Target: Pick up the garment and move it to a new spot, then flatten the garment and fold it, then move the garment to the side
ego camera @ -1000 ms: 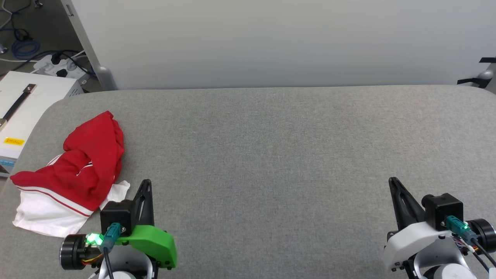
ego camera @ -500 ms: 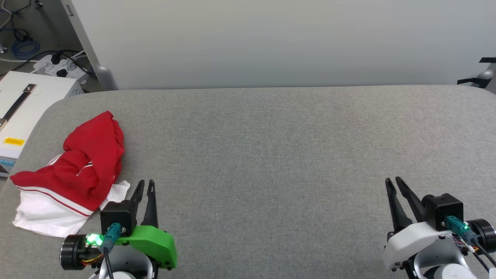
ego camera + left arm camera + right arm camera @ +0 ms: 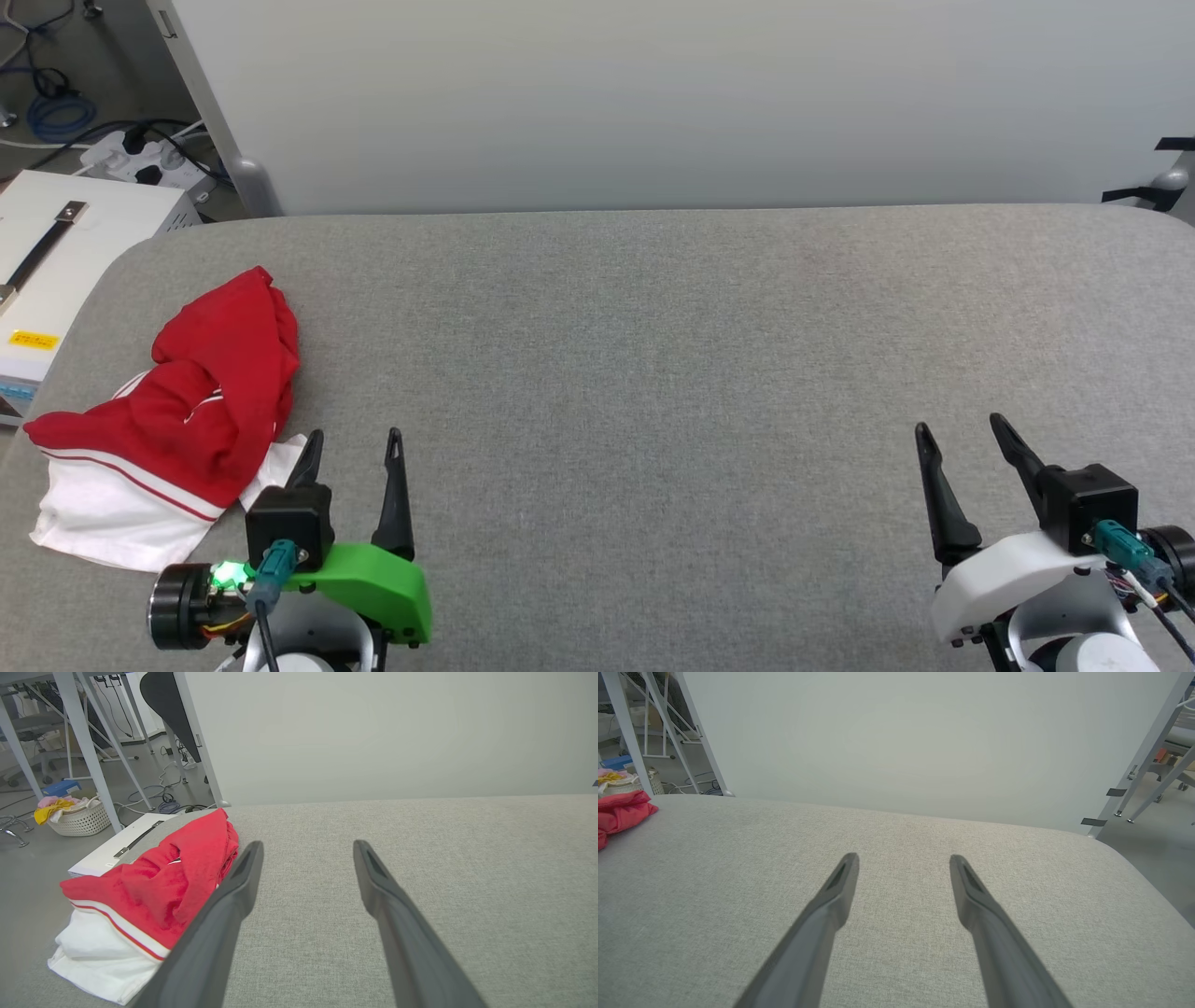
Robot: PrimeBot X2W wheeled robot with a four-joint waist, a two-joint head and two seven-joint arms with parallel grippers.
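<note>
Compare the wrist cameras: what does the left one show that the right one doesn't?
Left wrist: the open left hand, the white lower part of the shirt, and a white box behind it.
Right wrist: the open right hand and black tape on a frame leg past the table's right end.
Both: the red shirt, the grey table, the pale wall.

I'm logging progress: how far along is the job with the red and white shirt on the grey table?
Done: nothing yet; the crumpled red jersey T-shirt with white sleeves lies bunched near the left edge of the grey fabric-covered table. In hand: the left gripper is open, empty, close beside it; the right gripper is open over bare table. Left: pick up, move, flatten, fold, set aside.
</note>
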